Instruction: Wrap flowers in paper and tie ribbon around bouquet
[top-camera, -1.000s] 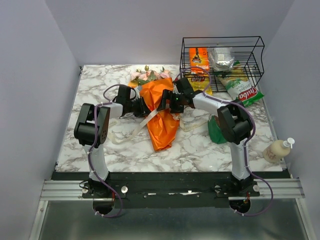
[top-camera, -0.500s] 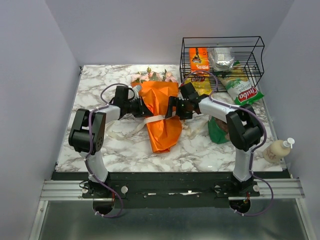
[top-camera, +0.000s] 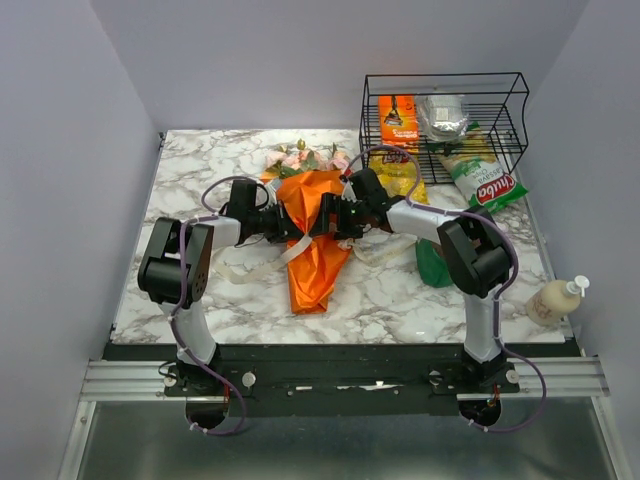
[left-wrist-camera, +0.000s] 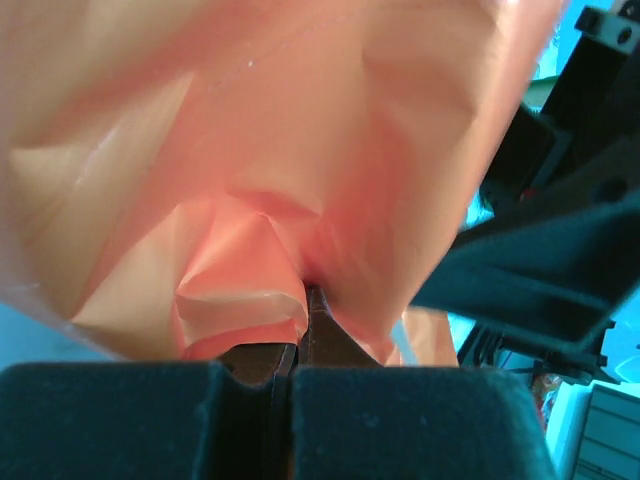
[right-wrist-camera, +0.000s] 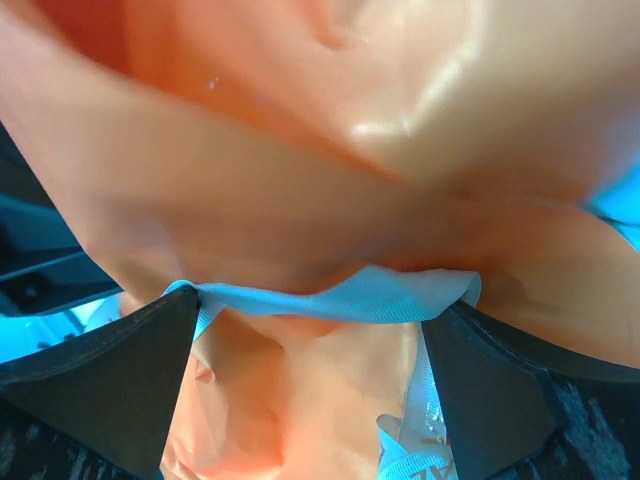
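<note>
The left gripper (left-wrist-camera: 296, 345) is pinched fully shut on a fold of the paper (left-wrist-camera: 250, 150) right at its tips. The right gripper (right-wrist-camera: 310, 312) stands wide apart. The waist of the bouquet (top-camera: 316, 240) sits between its fingers, with the ribbon (right-wrist-camera: 330, 298) stretched across from one finger to the other. The flowers (top-camera: 305, 158) lie beyond both grippers.

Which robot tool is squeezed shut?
The left tool: its jaws meet, nipping the orange paper. The right tool gapes wide around paper and ribbon.
</note>
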